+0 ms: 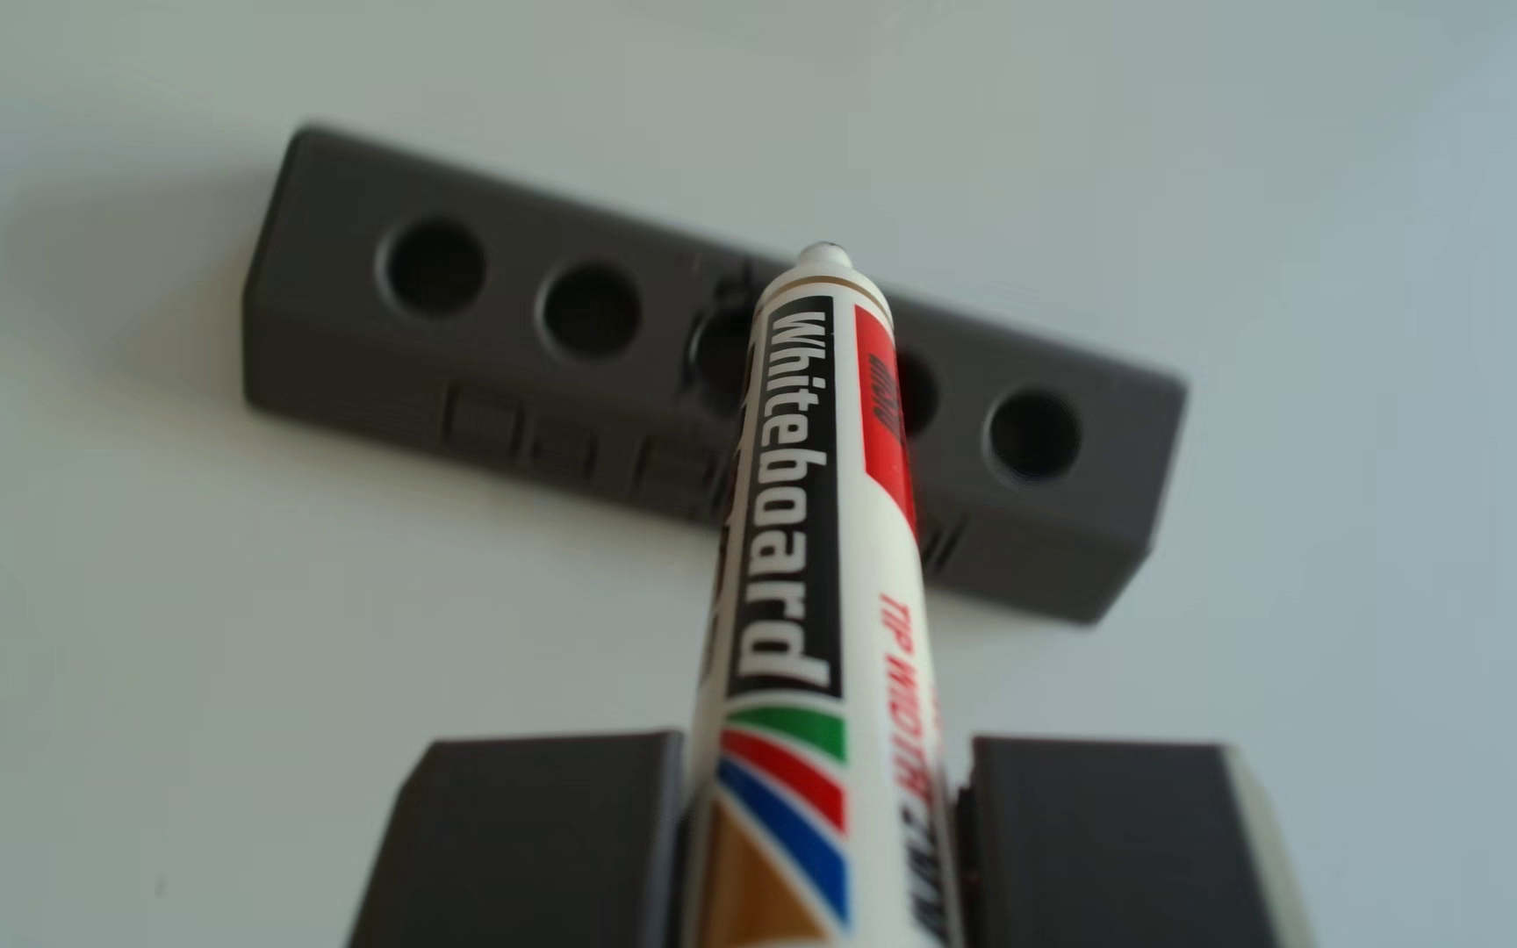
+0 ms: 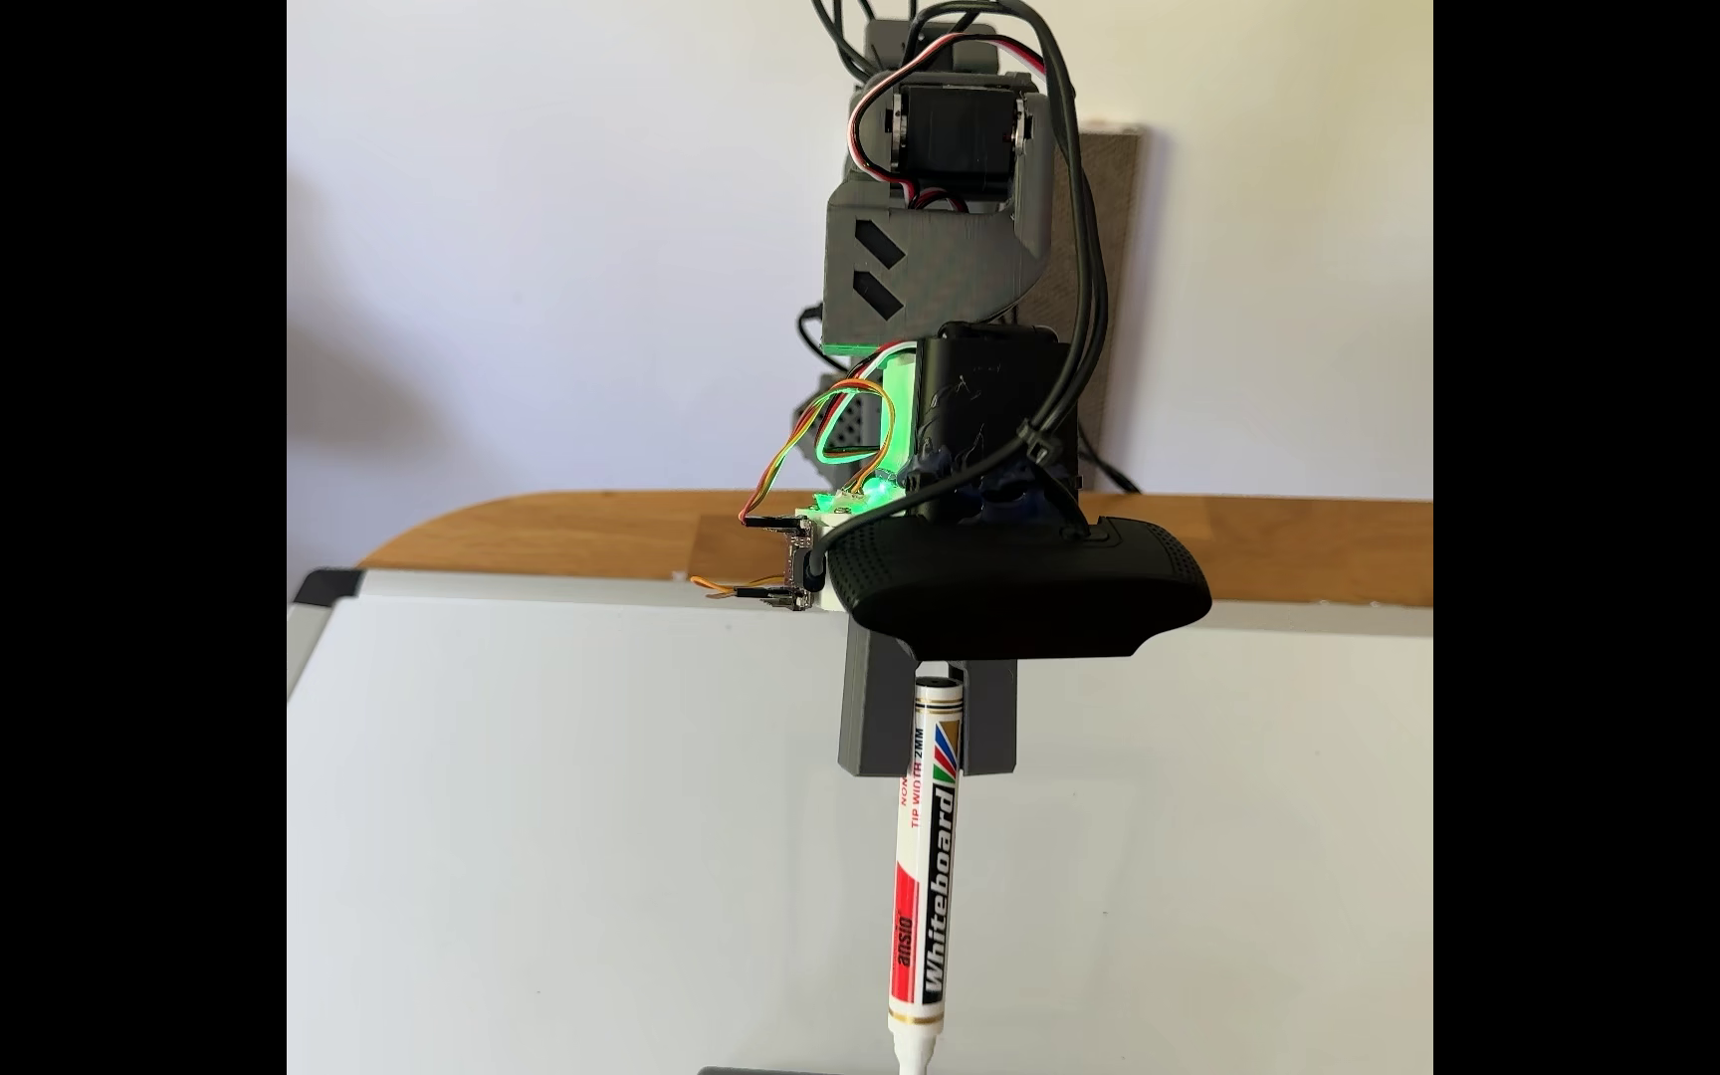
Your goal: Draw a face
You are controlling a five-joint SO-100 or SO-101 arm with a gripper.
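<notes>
My gripper (image 1: 828,757) (image 2: 928,765) is shut on a white whiteboard marker (image 1: 791,547) (image 2: 928,879), its two grey fingers (image 1: 545,820) clamping the upper barrel. The marker hangs at a slant, tip (image 2: 913,1060) down, uncapped. In the other view the tip (image 1: 823,251) lies over the far edge of a dark grey block (image 1: 554,410) with several round holes, near the middle hole; whether it touches is unclear. A sliver of the block (image 2: 763,1070) shows at the bottom edge of the fixed view. The face is out of view; the whiteboard (image 2: 577,827) looks blank.
The whiteboard lies on a wooden table (image 2: 577,532) against a white wall. A black webcam (image 2: 1021,600) and cables ride on my wrist above the fingers. Open board surface spreads left and right of the marker.
</notes>
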